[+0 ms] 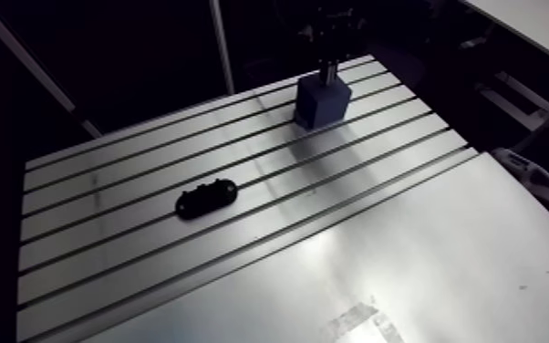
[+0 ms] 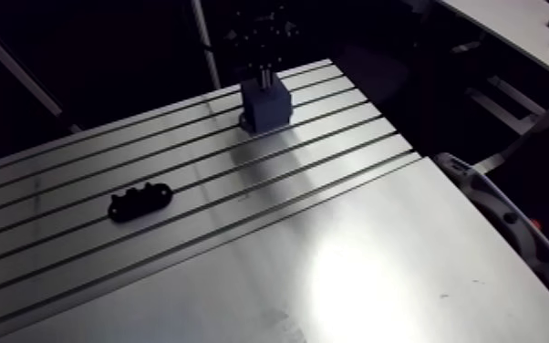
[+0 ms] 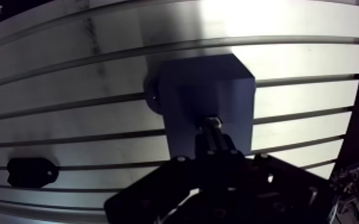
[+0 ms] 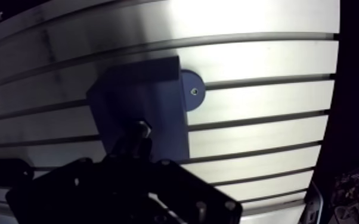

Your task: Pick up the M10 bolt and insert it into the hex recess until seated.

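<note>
Over blue block [image 1: 324, 102], gripper [image 3: 215, 133] with bolt [image 3: 211, 121].

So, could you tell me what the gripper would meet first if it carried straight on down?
Most likely the blue block, whose top lies right under the gripper. The bolt it holds would touch before the gripper itself. How much gap remains is unclear.

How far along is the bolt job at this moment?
Pickup looks done: the claw is shut on the bolt. In hand: it holds the bolt right at the top of the blue block. Left: seating it and letting go; whether the bolt has gone in at all cannot be seen.
</note>
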Controlling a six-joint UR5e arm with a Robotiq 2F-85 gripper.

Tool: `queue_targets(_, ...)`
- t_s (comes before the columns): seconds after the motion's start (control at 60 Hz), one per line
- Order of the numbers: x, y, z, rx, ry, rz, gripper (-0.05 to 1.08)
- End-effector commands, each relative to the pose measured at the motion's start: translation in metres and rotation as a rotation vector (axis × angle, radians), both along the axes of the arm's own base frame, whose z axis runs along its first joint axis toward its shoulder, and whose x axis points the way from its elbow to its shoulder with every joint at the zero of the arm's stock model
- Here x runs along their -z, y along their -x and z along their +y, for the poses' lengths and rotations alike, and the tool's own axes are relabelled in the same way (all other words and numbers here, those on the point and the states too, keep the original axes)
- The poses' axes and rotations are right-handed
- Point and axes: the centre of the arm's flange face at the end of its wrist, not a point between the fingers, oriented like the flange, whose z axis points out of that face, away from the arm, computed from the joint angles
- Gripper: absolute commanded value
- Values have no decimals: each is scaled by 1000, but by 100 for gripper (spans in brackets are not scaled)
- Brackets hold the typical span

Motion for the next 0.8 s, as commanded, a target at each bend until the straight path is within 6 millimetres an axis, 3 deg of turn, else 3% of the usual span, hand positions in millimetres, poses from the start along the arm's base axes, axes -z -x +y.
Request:
queue_targets(0.017, 2, -1, 0, 0, -1, -2, 108)
queue_targets(0.8, 2, -3, 8, -9, 4, -1, 108)
